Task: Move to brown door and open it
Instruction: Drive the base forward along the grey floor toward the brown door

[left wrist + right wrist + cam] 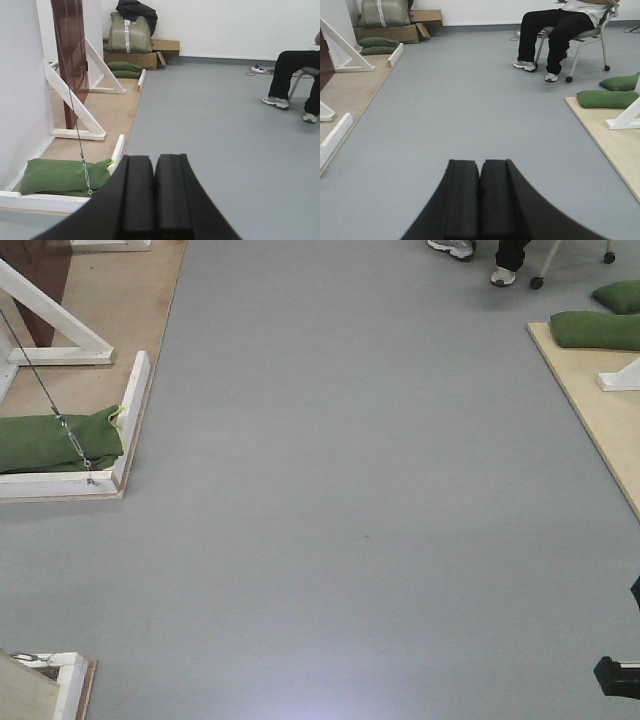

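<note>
The brown door [71,55] stands upright at the left of the left wrist view, well apart from both grippers and seen at a steep angle. Its surface is glossy reddish-brown wood with a recessed panel catching the light. A small dark fitting shows at its right edge, too small to identify. The door rises from a pale plywood base [102,117] and is flanked by white diagonal braces [75,107]. A thin cable [75,125] runs down in front of it to a turnbuckle beside a green sandbag [57,176]. The left gripper [154,172] has its black pads pressed together with nothing between them. The right gripper [480,172] is likewise closed and empty, over the grey floor [470,100]. A seated person [560,25] occupies a chair at the far right.
</note>
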Tool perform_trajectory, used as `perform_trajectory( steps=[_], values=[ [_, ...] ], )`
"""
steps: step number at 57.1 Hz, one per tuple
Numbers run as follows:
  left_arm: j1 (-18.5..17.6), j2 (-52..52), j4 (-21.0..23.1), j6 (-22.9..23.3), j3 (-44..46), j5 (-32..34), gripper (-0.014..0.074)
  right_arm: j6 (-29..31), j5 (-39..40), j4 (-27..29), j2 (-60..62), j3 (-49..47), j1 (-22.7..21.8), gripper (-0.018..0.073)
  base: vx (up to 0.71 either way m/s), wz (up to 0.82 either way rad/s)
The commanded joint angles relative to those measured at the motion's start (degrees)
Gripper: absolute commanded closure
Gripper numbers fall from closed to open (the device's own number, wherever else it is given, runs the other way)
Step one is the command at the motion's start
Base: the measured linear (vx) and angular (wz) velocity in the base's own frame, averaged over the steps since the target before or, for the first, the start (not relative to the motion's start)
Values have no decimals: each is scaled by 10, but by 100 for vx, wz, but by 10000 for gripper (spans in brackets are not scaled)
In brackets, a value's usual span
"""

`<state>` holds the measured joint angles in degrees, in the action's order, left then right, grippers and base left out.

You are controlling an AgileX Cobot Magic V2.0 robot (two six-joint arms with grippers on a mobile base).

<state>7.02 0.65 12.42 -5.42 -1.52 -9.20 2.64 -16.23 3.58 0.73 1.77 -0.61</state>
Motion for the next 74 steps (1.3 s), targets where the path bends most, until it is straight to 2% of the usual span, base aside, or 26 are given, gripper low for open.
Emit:
perform_trajectory(
  steps=[1,74],
  values=[
    [-1,9,2,3,11,44,600,3,47,0,6,3,-3,559,0,0],
    [-1,9,2,3,11,44,600,3,47,0,6,3,-3,559,0,0]
  ],
)
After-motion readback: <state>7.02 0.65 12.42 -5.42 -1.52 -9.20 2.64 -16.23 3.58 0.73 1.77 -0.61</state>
